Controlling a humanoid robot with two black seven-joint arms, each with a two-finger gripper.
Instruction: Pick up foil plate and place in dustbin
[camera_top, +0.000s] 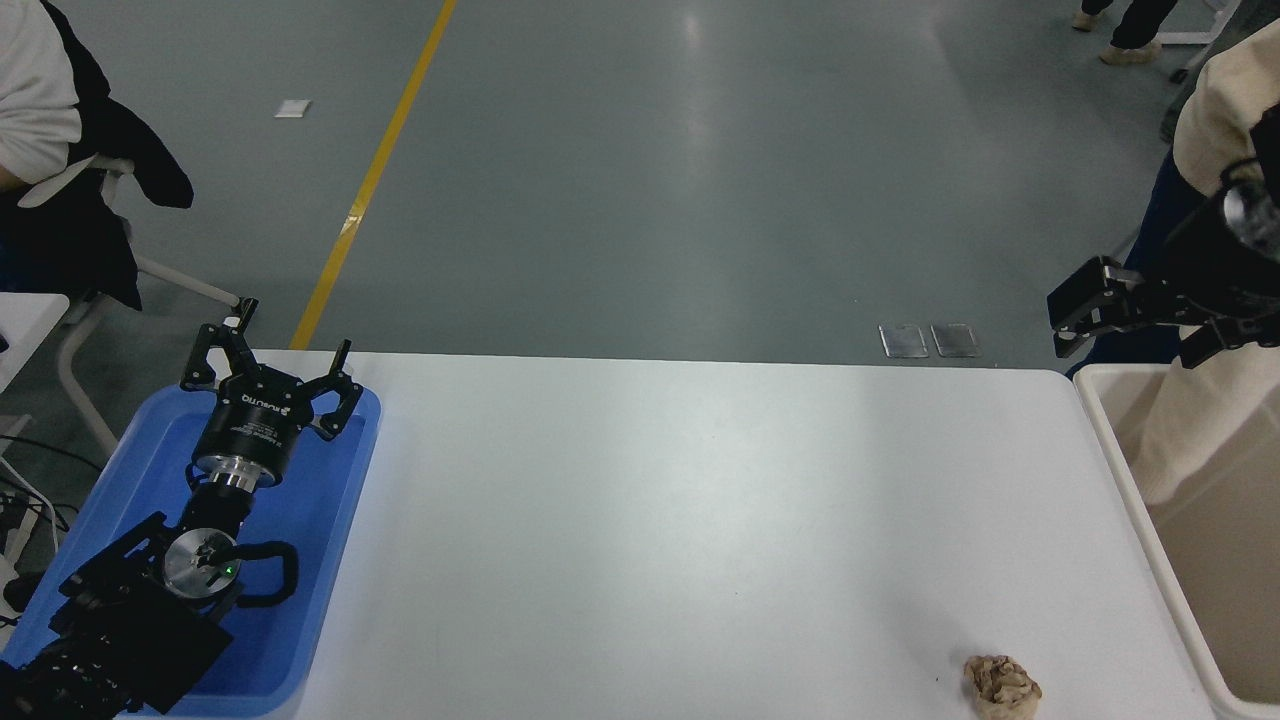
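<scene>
- A white desk (680, 520) fills most of the view, seen from high on the robot's side.
- The left gripper (270, 372) is parked at the lower left over a shallow blue tray (340, 520), its black fingers spread apart.
- The right gripper (1085, 312) comes in from the right edge, raised above the far corner of the dustbin; I cannot tell whether its fingers are apart or together.
- The dustbin (1110, 440), beige with a thick rim, stands against the desk's right end.
- The foil plate cannot be seen anywhere on the desk or in the visible part of the bin.
- A small brown crumpled paper ball (1002, 685) lies near the desk's front right edge.
- A person in a cream top (1210, 120) stands at the upper right, partly behind the right arm.
</scene>
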